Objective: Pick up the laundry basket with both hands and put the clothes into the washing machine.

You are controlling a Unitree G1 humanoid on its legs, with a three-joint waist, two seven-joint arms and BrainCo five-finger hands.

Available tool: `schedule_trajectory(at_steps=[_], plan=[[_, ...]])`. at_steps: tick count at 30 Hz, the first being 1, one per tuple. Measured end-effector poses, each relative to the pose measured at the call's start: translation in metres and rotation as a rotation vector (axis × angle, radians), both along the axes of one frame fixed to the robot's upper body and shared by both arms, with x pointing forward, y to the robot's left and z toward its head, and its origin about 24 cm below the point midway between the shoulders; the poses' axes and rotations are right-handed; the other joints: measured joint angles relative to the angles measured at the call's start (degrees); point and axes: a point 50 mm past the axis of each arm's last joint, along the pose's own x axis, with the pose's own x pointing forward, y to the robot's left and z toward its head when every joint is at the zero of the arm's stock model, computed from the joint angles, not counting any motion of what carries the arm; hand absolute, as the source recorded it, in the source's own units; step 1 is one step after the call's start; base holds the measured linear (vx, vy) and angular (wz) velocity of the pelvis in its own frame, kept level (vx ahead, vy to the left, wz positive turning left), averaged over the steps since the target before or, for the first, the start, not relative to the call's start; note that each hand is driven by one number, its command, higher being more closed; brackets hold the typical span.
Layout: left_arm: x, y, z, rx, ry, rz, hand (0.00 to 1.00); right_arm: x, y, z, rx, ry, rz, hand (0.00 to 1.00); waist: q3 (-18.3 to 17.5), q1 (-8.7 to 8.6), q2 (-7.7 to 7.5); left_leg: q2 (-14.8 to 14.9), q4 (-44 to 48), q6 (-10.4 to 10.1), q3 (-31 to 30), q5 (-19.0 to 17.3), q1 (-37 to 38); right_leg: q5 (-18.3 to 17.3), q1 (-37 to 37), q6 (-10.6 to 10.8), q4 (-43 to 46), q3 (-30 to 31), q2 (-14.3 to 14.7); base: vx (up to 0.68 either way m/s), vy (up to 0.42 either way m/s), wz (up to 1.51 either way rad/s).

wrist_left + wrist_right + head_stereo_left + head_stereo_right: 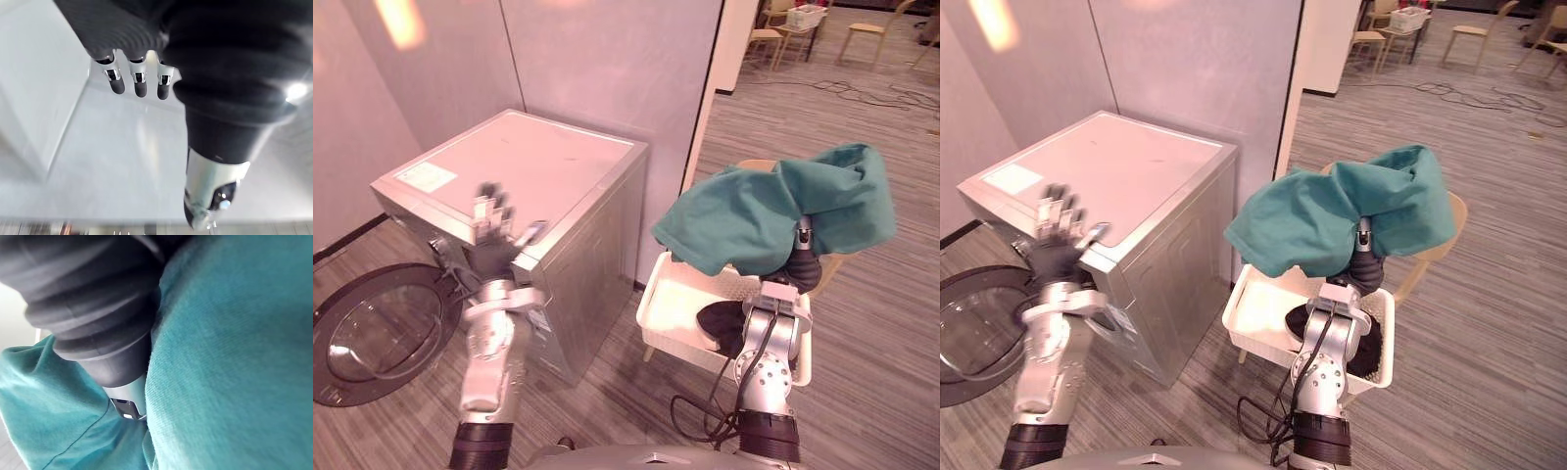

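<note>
door (377, 333): open, upright on its hinge at 8 o'clock, glass facing sideways.
laundry basket (685, 299): at 4 o'clock, held by neither hand; a dark garment (720, 321) is left at its near end.
right hand (1365, 262): raised over the basket; fingers are buried in cloth, closed on it.
teal garment (773, 211): draped over the right hand at 2 o'clock, hanging loose on both sides (gripped between the fingers).
left hand (489, 245): at 9 o'clock, fingers straight and spread, nothing held, raised by the washer's front top corner.
washing machine (538, 171): at 10 o'clock; the drum mouth is largely hidden behind the left arm.
step: judged to be the transfer of the teal garment to the drum.
path: the garment should be swung from 2 toward 8 o'clock and dropped below the washer's top edge early, since limp cloth is likely to catch on that corner.
left hand use: should be cleared from the mouth, or used to gather the trailing hem.
release: best done only once the bulk is inside the drum.
</note>
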Motion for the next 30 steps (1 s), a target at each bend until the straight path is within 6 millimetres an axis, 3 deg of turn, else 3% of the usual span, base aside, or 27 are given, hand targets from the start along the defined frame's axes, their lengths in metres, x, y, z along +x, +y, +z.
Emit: schedule_trajectory(at_steps=[4, 9, 15, 21, 30], plan=[[0.004, -0.065, 0.015, 0.012, -0.061, -0.343, 0.0, -0.004, 0.002, -0.008, -0.004, 0.046, 0.019, 1.0, -0.3, -2.34, 0.39, 0.0, -1.5, 0.1, 1.3, 0.3, 2.6, 0.7, 1.2, -0.1, -1.3, 1.8, 0.2, -0.04, 0.021, -0.23], [0.003, -0.112, 0.01, 0.038, -0.014, -0.575, 0.0, -0.002, 0.006, -0.009, -0.02, 0.062, 0.031, 1.0, -0.7, -3.6, 1.12, -0.1, -4.8, 0.0, 1.5, 2.0, 4.3, 0.8, 1.1, -0.6, -2.0, 2.6, 0.7, -0.04, 0.002, -0.09], [0.007, -0.14, 0.008, 0.114, 0.016, -0.687, 0.0, -0.003, 0.005, -0.01, -0.021, 0.092, 0.016, 1.0, -1.0, -4.03, 1.55, -0.2, -5.7, 0.1, 1.5, 2.7, 4.5, 1.4, 0.9, 0.2, -2.2, 2.7, 0.7, 0.0, 0.0, 0.0], [0.009, -0.162, -0.007, 0.215, 0.086, -0.758, 0.0, -0.003, 0.005, -0.011, -0.015, 0.104, 0.011, 1.0, -1.0, -4.59, 1.48, -0.2, -5.7, 0.1, 1.5, 2.7, 4.5, 1.5, 0.9, 0.2, -2.3, 2.8, 0.7, 0.0, 0.0, 0.0], [0.016, -0.192, -0.019, 0.362, 0.139, -0.781, 0.0, -0.001, 0.01, -0.018, 0.003, 0.139, 0.013, 1.0, -1.4, -5.96, 0.33, -0.2, -6.6, 0.2, 1.3, 3.3, 4.5, 1.5, 0.6, 0.3, -2.3, 2.8, 0.7, 0.0, 0.0, 0.0]])
